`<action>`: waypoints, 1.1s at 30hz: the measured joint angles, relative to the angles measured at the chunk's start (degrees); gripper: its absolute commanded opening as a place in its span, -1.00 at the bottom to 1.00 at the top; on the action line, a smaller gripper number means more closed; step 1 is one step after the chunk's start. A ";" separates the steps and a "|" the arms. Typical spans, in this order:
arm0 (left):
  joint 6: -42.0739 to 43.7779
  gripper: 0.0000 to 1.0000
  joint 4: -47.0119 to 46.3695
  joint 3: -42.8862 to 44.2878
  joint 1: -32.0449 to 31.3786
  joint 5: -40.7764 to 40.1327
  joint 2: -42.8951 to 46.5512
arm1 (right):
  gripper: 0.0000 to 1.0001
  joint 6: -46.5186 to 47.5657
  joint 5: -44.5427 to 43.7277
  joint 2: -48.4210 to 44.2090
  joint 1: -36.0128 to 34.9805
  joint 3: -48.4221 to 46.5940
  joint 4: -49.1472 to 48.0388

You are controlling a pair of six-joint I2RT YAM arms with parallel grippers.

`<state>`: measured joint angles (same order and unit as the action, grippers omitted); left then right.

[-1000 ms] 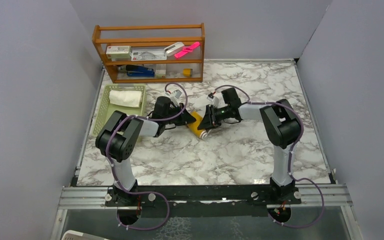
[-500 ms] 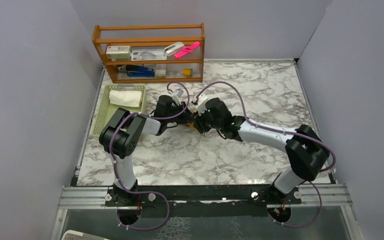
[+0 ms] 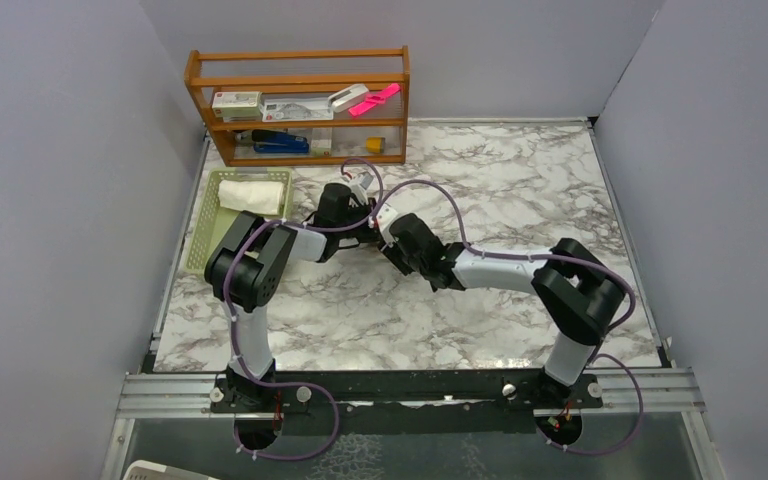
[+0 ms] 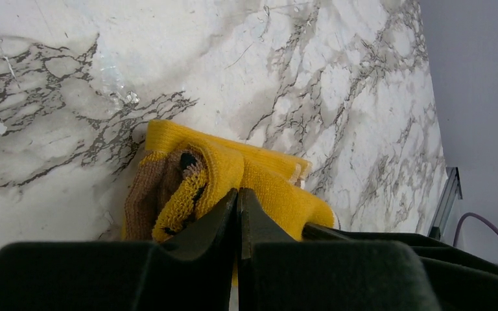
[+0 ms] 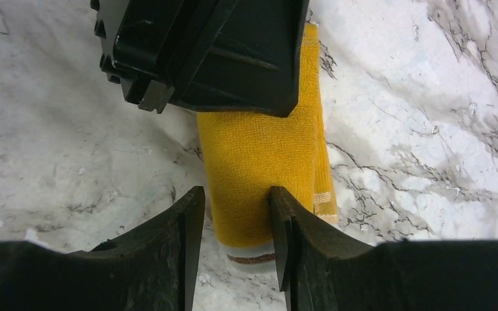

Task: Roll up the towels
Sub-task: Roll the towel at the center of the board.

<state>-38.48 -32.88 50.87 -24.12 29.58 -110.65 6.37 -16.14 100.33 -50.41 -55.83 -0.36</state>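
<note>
The mustard-yellow towel [image 5: 259,149] lies rolled on the marble table, brown folds showing at its end [image 4: 152,188]. My left gripper [image 4: 237,192] is shut, its tips pinching the yellow cloth at that end of the roll. My right gripper [image 5: 237,189] stands open astride the roll's other end; its right finger touches the cloth and its left finger stands off. From above, both grippers [image 3: 355,215] [image 3: 392,236] meet mid-table and hide most of the roll. The white towel [image 3: 252,195] lies rolled in the pale green basket [image 3: 205,228].
A wooden shelf [image 3: 300,105] with small items stands at the back left, just behind the basket. Grey walls close in the table on the left, back and right. The right arm's forearm [image 3: 500,268] stretches across the table's middle.
The right arm has swung round and now reaches the roll from the near right. Its jaws have widened. The left gripper has shifted slightly toward the back, staying shut.
</note>
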 measured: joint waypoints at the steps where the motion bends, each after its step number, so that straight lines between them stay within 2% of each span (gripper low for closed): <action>1: 0.15 -0.83 0.44 0.44 0.00 0.00 -0.17 | -0.16 0.11 -0.74 0.74 -0.15 -0.31 -0.11; 9: 1.90 -0.83 3.43 3.96 0.15 0.04 -1.68 | -0.20 0.44 -7.54 6.86 -0.92 -4.72 -0.11; 13: 2.86 -0.82 4.63 5.64 0.42 0.02 -2.40 | -0.47 0.02 -10.82 9.29 -1.03 -7.06 0.26; 17: 3.28 -0.68 5.57 6.08 0.92 0.02 -2.36 | -0.63 -1.77 -11.63 9.75 -1.01 -7.82 0.74; 20: 2.84 -0.47 7.21 5.81 2.60 1.14 -0.83 | -0.66 -3.26 -10.60 9.64 -0.59 -7.98 0.96; 24: 2.19 -0.25 9.84 3.23 7.48 1.44 4.96 | -0.66 -7.04 -3.93 8.07 2.45 -7.98 1.97; 28: 0.94 -0.22 11.65 -1.01 12.81 -0.79 13.97 | -0.67 -11.80 5.51 6.60 6.62 -8.07 3.56; 33: -0.92 -0.13 11.43 -6.10 11.04 -1.73 21.11 | -0.67 -18.29 18.84 6.34 12.09 -8.70 4.11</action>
<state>-39.40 -21.45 44.77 -13.08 27.86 -89.54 -11.92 2.70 106.67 -38.33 -64.53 3.75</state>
